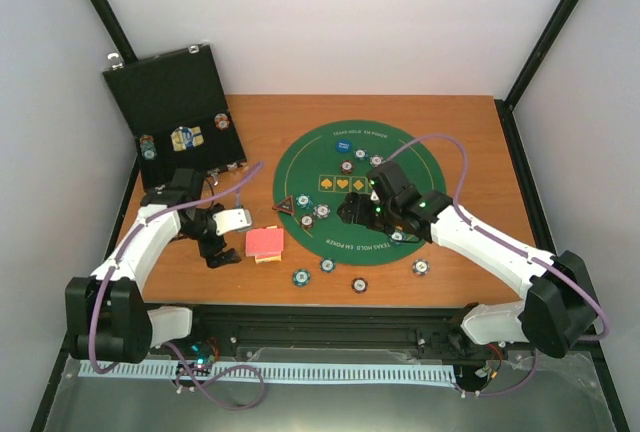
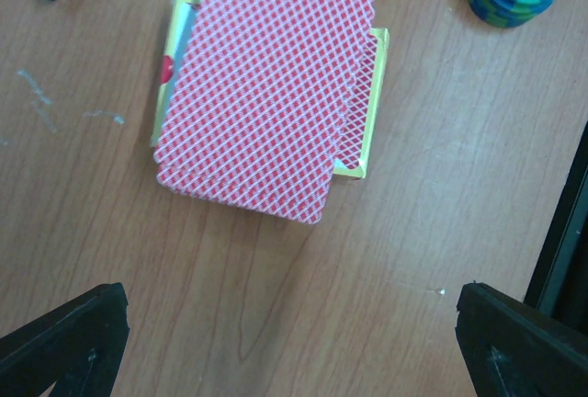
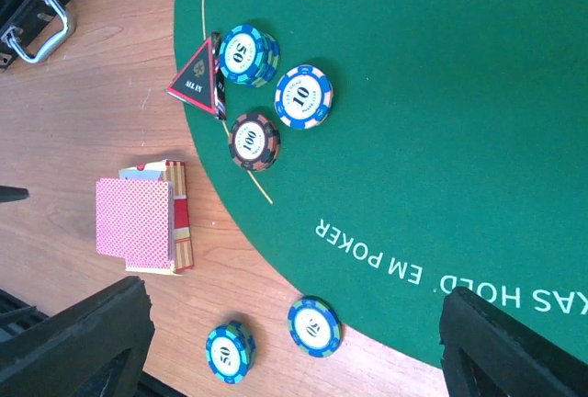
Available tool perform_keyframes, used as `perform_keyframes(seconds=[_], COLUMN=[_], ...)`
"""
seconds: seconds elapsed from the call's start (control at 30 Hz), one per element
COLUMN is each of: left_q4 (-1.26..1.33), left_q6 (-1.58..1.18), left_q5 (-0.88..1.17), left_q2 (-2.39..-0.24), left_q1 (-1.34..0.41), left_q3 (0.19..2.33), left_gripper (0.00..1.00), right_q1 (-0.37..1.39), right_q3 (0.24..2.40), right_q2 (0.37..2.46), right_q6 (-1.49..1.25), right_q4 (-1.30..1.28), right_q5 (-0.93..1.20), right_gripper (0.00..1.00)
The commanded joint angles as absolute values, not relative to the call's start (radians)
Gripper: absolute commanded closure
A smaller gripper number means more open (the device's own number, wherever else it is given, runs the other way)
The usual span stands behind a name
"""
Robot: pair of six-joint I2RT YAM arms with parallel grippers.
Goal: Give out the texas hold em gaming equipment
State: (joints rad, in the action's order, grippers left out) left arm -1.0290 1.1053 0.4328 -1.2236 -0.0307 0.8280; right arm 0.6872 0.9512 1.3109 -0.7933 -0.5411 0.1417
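Observation:
A stack of red-backed playing cards point(image 2: 266, 94) lies on its yellow-edged box, also in the top view as playing cards point(image 1: 265, 242). My left gripper point(image 2: 294, 351) is open just short of the cards, with bare wood between its fingers; from above the left gripper point(image 1: 220, 245) is to their left. My right gripper point(image 1: 352, 210) hovers open over the green mat point(image 1: 440, 167), holding nothing. Below it lie a teal chip point(image 3: 246, 55), a blue-white chip point(image 3: 303, 96), a brown chip point(image 3: 254, 140) and a dark triangular marker point(image 3: 197, 80). Two teal chips point(image 3: 313, 326) lie by the mat's edge.
An open black case point(image 1: 175, 102) with chips stands at the back left. More chips point(image 1: 360, 157) and a blue button point(image 1: 343, 146) sit on the mat's far side. Loose chips point(image 1: 421, 268) lie near the front. A black rail point(image 1: 330, 317) runs along the near edge.

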Motion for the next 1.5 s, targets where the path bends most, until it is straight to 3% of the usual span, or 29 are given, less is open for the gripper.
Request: perform_keyframes(seconds=[0.0,0.47,1.07,1.47], left_q4=[-0.933,-0.910,-0.934,-0.891], left_q6=[1.156,1.175,1.230,1.294], left_q5=[0.388,0.366,0.400,0.380], left_q2=[-1.222,-1.230,-1.169,-1.159], left_q1=[-0.088,-0.185,-0.187,-0.187], left_q3=[0.791,0.781,0.757,0.705], left_gripper=[0.00,0.00,0.00,0.00], right_q1=[0.701,0.715,0.785,0.785], right_q3=[0.923,0.919,0.978,0.960], right_q2=[1.286,1.262,1.425,1.420], right_q6=[-0.841,-0.853,-0.843,-0.853], right_q4=[-0.496,-0.496,-0.468,-0.449], right_q5=[0.120,0.120,0.150,0.137], right_gripper=[0.16,0.15,0.07,0.05])
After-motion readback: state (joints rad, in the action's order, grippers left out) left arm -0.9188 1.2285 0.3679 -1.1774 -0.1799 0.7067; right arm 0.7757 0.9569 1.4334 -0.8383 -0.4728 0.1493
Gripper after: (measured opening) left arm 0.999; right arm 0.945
